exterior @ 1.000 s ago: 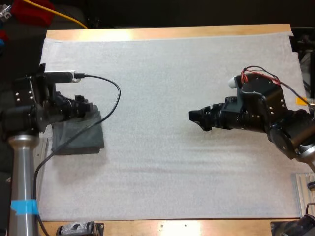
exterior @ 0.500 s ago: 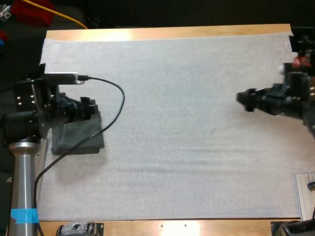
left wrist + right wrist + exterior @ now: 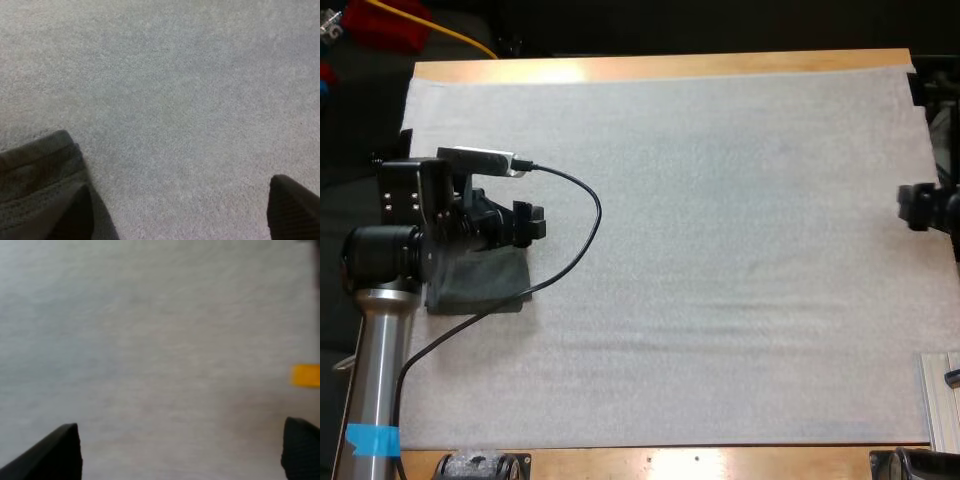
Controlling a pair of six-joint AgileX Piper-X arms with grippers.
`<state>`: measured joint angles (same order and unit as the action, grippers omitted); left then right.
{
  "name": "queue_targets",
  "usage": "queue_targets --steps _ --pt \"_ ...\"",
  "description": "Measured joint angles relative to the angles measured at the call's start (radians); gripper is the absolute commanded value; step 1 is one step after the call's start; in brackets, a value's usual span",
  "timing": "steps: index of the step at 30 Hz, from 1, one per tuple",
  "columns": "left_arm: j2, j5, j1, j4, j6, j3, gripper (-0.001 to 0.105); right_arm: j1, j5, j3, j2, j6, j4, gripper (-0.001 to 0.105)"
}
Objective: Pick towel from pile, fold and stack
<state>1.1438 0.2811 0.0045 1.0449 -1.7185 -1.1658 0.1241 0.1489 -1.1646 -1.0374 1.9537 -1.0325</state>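
Presently we find the folded towel point(image 3: 485, 285) at the mat's point(image 3: 720, 250) left edge beneath our left gripper point(image 3: 528, 222), its fingers spread, right gripper point(image 3: 910, 207) likewise spread; we judge it light, limp, best pinched at a corner.

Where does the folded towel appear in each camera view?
High view: folded towel at the white mat's left edge, partly under the left gripper.
Left wrist view: its corner beside one left-gripper finger.
Right wrist view: bare mat between the right gripper's fingers.
Shared landmark: the white mat.
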Motion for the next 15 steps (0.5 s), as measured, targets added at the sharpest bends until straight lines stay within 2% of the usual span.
queue_targets --steps 6,15 --pt "-0.036 0.001 -0.008 0.000 0.010 0.000 0.069 0.000 -0.030 0.000 0.098 0.029 -0.013 0.078" --pt "-0.206 0.001 -0.008 0.000 0.012 0.000 0.069 0.000 -0.033 0.000 0.264 0.029 -0.051 0.078"
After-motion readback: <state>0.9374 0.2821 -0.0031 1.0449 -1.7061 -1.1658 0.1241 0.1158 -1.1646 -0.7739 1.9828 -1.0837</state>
